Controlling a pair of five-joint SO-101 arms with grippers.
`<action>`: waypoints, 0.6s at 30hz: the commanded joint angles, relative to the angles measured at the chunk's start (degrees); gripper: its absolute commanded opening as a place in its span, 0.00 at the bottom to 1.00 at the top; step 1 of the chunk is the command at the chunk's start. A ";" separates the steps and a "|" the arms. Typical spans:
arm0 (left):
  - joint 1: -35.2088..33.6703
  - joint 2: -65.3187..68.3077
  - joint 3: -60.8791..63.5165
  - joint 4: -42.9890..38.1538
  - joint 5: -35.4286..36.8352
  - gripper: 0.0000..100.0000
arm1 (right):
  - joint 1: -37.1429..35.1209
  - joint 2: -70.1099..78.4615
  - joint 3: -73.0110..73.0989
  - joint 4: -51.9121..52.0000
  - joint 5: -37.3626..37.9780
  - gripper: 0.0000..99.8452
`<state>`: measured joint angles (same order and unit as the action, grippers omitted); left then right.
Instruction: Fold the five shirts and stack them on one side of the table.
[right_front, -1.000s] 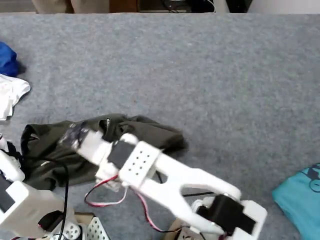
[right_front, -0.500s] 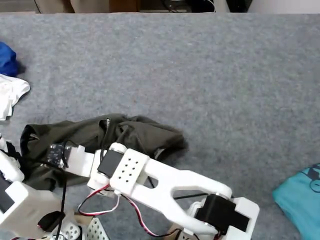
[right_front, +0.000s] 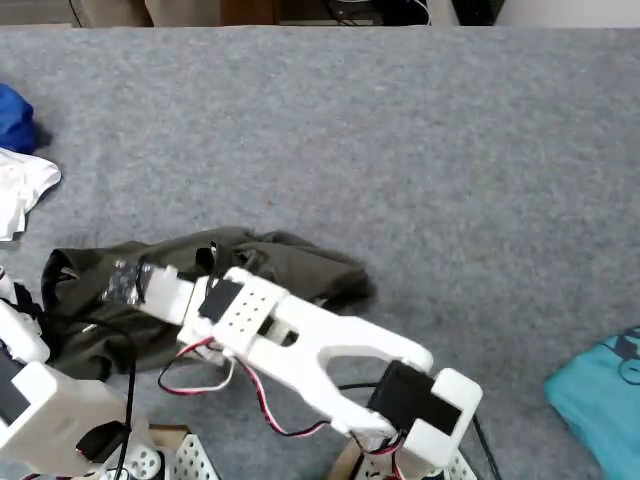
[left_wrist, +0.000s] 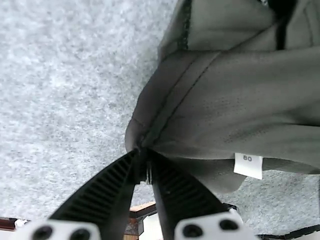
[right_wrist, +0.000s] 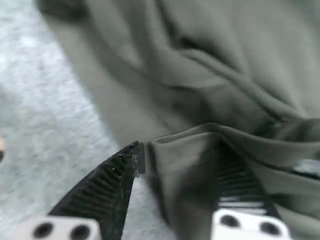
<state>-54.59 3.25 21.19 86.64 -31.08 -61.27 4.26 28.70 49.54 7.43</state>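
Observation:
A dark olive shirt (right_front: 270, 262) lies crumpled at the near left of the grey table (right_front: 420, 150). My left gripper (left_wrist: 144, 159) is shut on a corner of that shirt's hem (left_wrist: 220, 100), close to its white tag (left_wrist: 248, 165). The right arm stretches leftwards across the shirt, and its gripper (right_front: 126, 280) sits over the shirt's middle. In the right wrist view, the right gripper (right_wrist: 175, 165) is open, with a raised fold of the olive shirt (right_wrist: 185, 165) standing between its fingers (right_wrist: 116, 175).
A white shirt (right_front: 22, 185) and a blue garment (right_front: 12, 115) lie at the left edge. A teal shirt (right_front: 600, 395) sits at the near right corner. The left arm's base (right_front: 45, 415) stands at the near left, with red and black cables (right_front: 215, 375) beside it.
The right gripper dipped down and to the left over the shirt, then came back slightly towards the far side. The right arm's base has turned left. The shirt's outline looks unchanged.

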 joint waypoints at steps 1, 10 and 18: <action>-0.09 -0.22 -0.70 0.26 -0.44 0.02 | 3.74 -1.01 -0.57 -2.02 0.44 0.03; 0.00 -0.22 -0.70 0.26 -3.52 0.02 | 9.80 -8.66 -0.22 -0.62 0.44 0.01; 0.00 -0.22 -0.79 0.26 -3.52 0.02 | 10.33 -17.98 -0.57 6.68 0.35 0.01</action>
<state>-54.59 3.25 21.19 86.64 -34.24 -52.31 -7.69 28.70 54.29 7.43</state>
